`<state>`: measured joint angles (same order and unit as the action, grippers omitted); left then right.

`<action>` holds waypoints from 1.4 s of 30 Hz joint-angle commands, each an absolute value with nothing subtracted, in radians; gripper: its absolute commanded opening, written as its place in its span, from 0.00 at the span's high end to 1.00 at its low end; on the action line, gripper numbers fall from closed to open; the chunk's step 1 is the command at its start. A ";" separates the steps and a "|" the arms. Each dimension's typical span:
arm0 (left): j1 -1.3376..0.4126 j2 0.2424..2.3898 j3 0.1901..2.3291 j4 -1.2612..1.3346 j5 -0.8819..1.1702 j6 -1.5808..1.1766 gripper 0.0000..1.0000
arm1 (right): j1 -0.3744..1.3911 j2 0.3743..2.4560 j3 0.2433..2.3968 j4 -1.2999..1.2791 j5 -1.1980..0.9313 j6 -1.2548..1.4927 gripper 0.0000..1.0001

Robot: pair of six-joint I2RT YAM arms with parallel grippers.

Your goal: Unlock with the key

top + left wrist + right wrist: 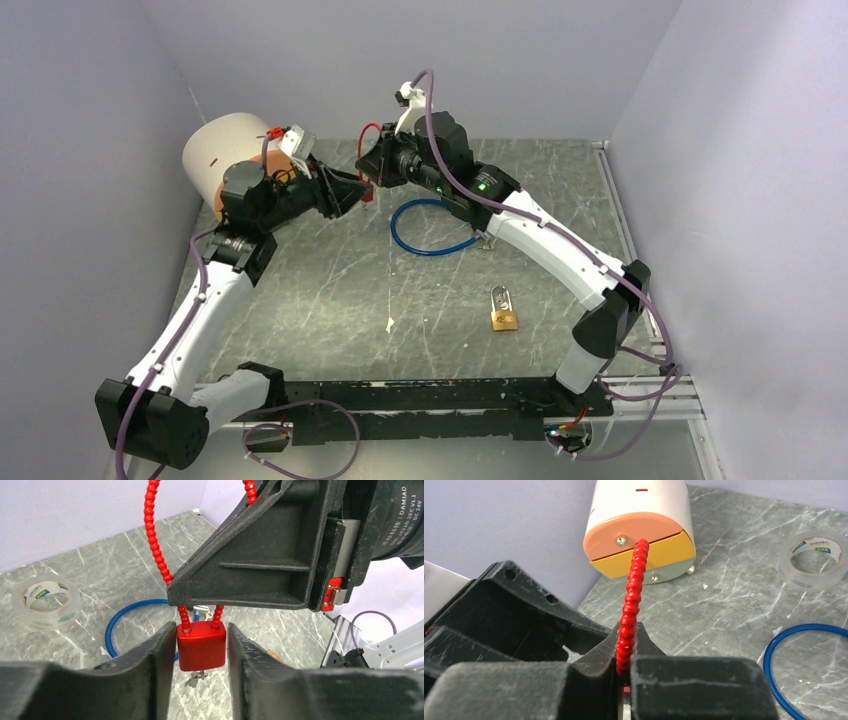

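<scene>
Fingers of left gripper (355, 195) and right gripper (378, 172) meet tip to tip in the top view, raised over the far half of the bench (330, 300). Red lock (368, 192) sits between them and its red cable (368, 130) loops upward. Brass padlock (505, 312) lies flat right of bench centre, toward the near edge. Blue ring (432, 228) lies below the right gripper, white cylinder (225, 150) in the far left corner.

Left wrist: both fingers (155, 655) are narrow, opening at the sides of the lock body, lock upright off the bench. Small metal piece (195, 679) sticks out under the body; key-like, too small to be sure. Right gripper's black finger is just above the lock, cable strands running behind it. Tape roll (45, 602) on the bench at left.

Right wrist: fingers (704, 680) closed tight, pinching the cable, which rises straight up from the pinch. Cylinder's orange-yellow end faces the camera, on the bench against the wall.
</scene>
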<state>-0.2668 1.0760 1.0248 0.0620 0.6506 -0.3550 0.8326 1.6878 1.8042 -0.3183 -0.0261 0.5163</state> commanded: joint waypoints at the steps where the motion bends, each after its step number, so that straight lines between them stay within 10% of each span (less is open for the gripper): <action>1: -0.267 1.024 1.005 0.126 0.676 -0.401 0.42 | 0.827 1.621 1.764 -0.190 0.004 0.521 1.00; 6: -0.267 0.996 0.949 0.122 0.673 -0.418 0.15 | 0.825 1.563 1.689 -0.125 -0.038 0.514 1.00; 21: -0.266 1.048 0.906 0.241 0.721 -0.446 0.23 | 0.824 1.533 1.604 -0.068 -0.116 0.584 1.00; 33: -0.279 1.038 0.889 0.212 0.780 -0.423 0.94 | 0.825 1.482 1.509 0.034 -0.087 0.563 0.97; 38: -0.281 1.012 0.877 0.215 0.793 -0.368 0.97 | 0.825 1.459 1.455 0.064 -0.079 0.547 0.57; 42: -0.292 0.961 0.844 0.246 0.781 -0.222 0.97 | 0.825 1.424 1.420 0.092 -0.069 0.538 0.46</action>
